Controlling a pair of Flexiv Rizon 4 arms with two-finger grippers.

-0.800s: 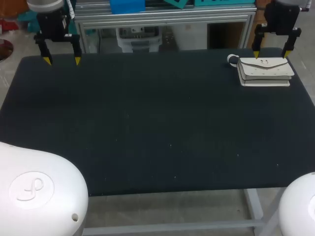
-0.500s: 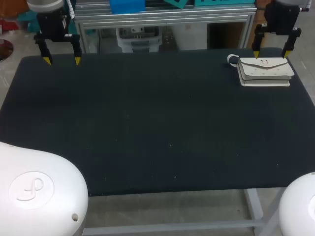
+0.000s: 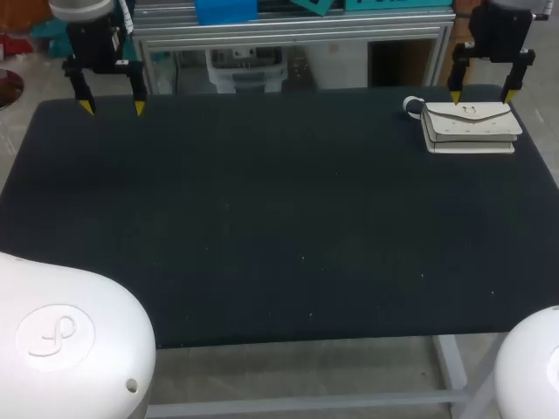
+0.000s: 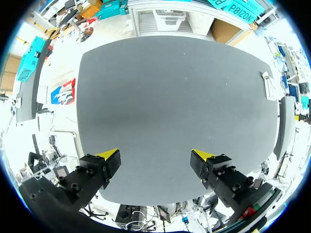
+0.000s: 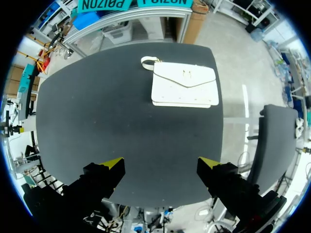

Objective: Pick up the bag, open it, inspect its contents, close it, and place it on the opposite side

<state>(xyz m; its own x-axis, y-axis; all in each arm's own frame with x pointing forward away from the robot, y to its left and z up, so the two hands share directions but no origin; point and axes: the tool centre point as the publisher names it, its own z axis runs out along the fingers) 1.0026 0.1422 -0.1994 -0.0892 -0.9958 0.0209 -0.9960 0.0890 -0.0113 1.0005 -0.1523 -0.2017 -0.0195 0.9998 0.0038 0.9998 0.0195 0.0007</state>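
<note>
Left claw (image 3: 112, 107): held over the desk's (image 3: 262, 227) far left corner, fingers pointing down, spread wide, empty.
Right claw (image 3: 480, 95): over the far right corner, likewise wide, empty.
Bag (image 3: 470, 127): white (flap closed), lying flat near the right claw, untouched.

Left claw (image 3: 112, 107) and right claw (image 3: 480, 95): black, yellow-tipped.

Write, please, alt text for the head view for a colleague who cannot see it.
A white flap bag lies closed at the far right corner of the dark table, with the open right gripper hanging near its far edge. The open left gripper hangs over the far left corner, holding nothing.
</note>
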